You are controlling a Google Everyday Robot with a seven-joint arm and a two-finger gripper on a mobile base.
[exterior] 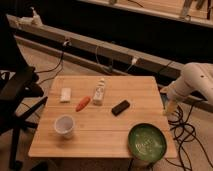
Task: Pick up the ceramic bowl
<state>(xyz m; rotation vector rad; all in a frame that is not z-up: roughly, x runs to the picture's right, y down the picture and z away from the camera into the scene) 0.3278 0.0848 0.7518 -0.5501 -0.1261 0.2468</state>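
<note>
The green bowl sits nearest me, at the front right corner of the wooden bench, with its rim reaching the edge. Well to the left of the bowl stands a small white cup. Behind the bowl lies a black block. Further back and left are an orange piece, a white bottle and a white packet. The tool hangs beyond the bowl, just off the bench's right side and apart from the bowl. I cannot tell how far open it is.
</note>
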